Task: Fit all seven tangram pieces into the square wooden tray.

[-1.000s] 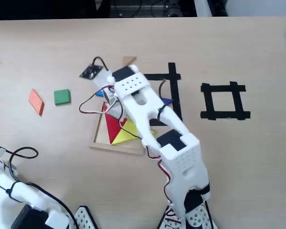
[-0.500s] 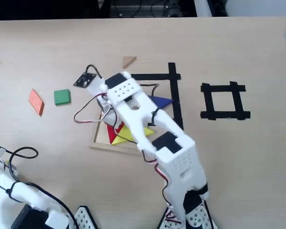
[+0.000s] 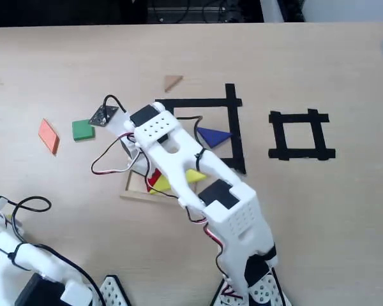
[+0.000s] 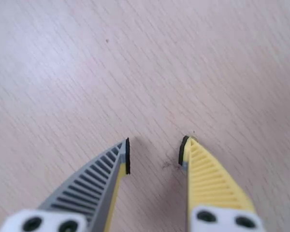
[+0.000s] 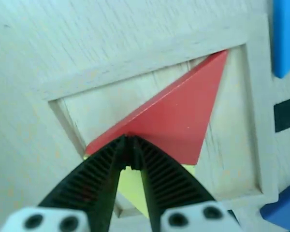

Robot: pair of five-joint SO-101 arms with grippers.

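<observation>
Bright, even light from above washes the table (image 3: 319,70). My right arm (image 3: 179,156) drops a soft, faint shadow just beside the tray (image 3: 135,193). Inside the tray, its walls shade thin dark lines. Ahead of my left fingers (image 4: 203,169), a pale sheen lies on the wood.

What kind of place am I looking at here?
Probably a robotics lab bench: white right arm and left arm with loose wiring, black tape squares on a pale wooden table, and a tangram tray.

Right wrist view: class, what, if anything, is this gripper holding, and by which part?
Nothing. The right gripper is shut, fingertips together over an edge of the red triangle, nothing between them.
</observation>
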